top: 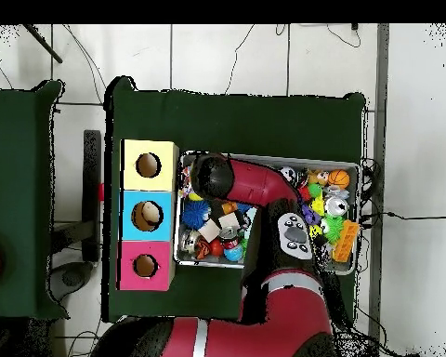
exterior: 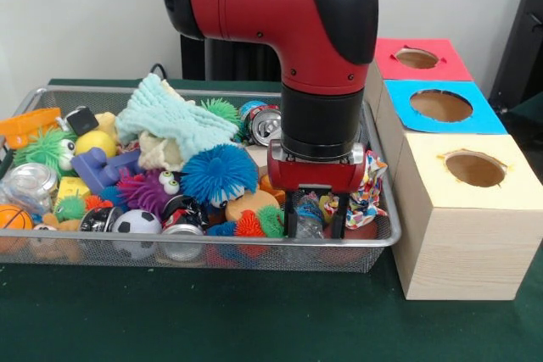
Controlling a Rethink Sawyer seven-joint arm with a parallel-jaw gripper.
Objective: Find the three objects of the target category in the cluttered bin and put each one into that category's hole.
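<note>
End effector (exterior: 316,225) is low in the near right corner of the wire bin (exterior: 383,239), fingers spread w/ a small clear plastic bottle (exterior: 309,214) standing between them; pads look close to its sides but I can't confirm contact, so read it as open around the bottle, not yet pinching. Target category isn't named, so judgement only: the bottle looks like the current pick, w/ crushed cans (exterior: 265,125) further back in the bin as possible same-class items. To do this step well: keep the fingers centred on the bottle body, close slowly since thin plastic will flex and may squirt out, then lift straight up to clear the bin rim and the patterned cloth scrap (exterior: 370,192) just beside the right finger, which could snag. The blue spiky ball (exterior: 219,173) and orange/green fuzzy toys (exterior: 259,223) crowd the left side, so avoid sideways drag. Three boxes sit just right of the bin: yellow-topped box (exterior: 501,188) nearest, blue-topped box (exterior: 475,116) mid, red-topped box (exterior: 445,64) far, each w/ a round hole. Counter (exterior: 212,320) has dark green cloth; overhead shows white tiled floor (top: 264,56) w/ cables around it.
</note>
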